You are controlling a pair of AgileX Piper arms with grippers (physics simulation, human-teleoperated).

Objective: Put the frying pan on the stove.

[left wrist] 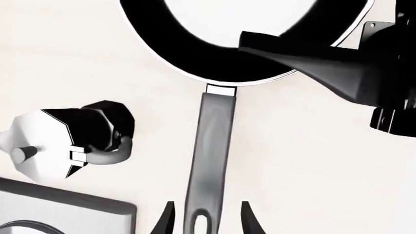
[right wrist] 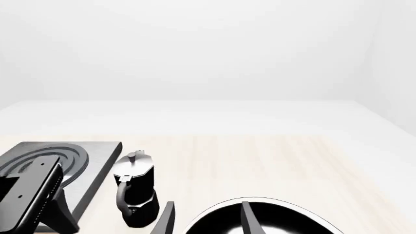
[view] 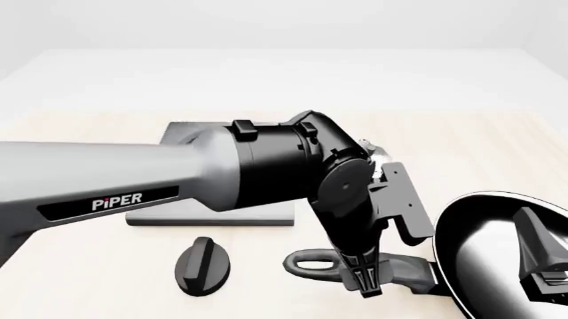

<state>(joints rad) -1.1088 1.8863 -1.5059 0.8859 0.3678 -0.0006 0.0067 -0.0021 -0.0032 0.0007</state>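
The frying pan (view: 483, 252) lies on the table at the front right, glossy black, its grey handle (left wrist: 211, 146) pointing left and ending in a loop hole (view: 310, 263). My left gripper (left wrist: 206, 222) is open and points down, one finger on each side of the handle near the loop with a gap on both sides; it also shows in the front view (view: 366, 282). My right gripper (right wrist: 206, 212) is open over the pan's rim (right wrist: 260, 209) and shows in the front view (view: 541, 262). The stove (right wrist: 62, 158) lies at the back left, partly hidden by my left arm.
A black-and-silver moka pot (right wrist: 136, 187) stands upright between the stove and the pan; it also shows in the left wrist view (left wrist: 71, 141). A black oval knob (view: 202, 266) lies in front of the stove. My left arm (view: 133, 179) stretches across the stove.
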